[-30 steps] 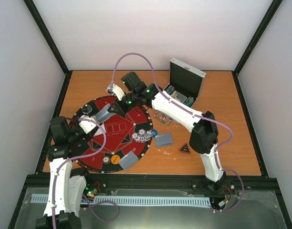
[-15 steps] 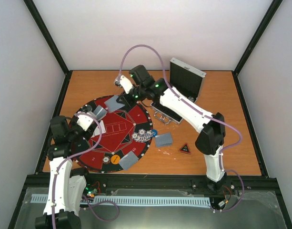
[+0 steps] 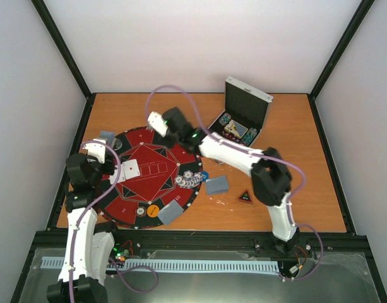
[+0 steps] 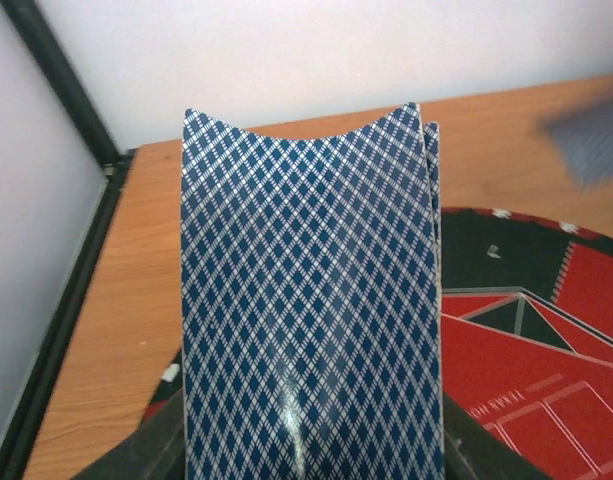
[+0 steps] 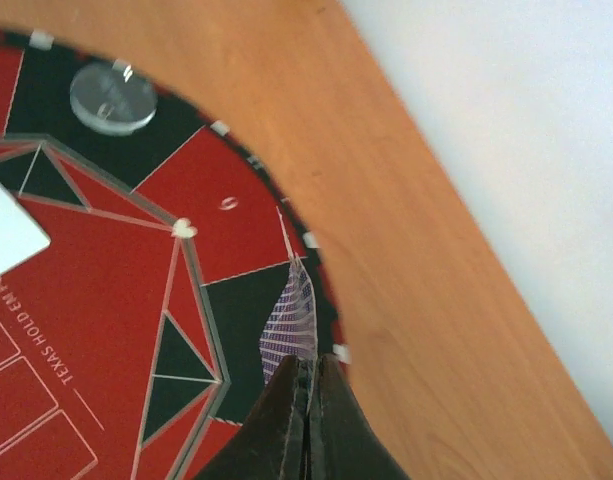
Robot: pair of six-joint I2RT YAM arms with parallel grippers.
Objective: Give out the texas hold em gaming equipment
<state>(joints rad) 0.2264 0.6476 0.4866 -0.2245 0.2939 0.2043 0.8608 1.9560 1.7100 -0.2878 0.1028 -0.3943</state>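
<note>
My left gripper is shut on a bowed deck of playing cards with blue diamond backs, held over the mat's left edge. My right gripper is shut on a single card, seen edge-on above a black field at the mat's far rim. On the large round mat lie two face-up cards, a pile of poker chips, a card at the near rim and a clear disc. A blue disc, another card and the triangle marker lie right of the mat.
The silver case stands open at the back right with chips inside. A black frame borders the wooden table. White walls close in on three sides.
The right gripper drew a card off the deck and carried it up to the mat's far rim. The left gripper swung left with the deck, uncovering a face-up card on the mat.
</note>
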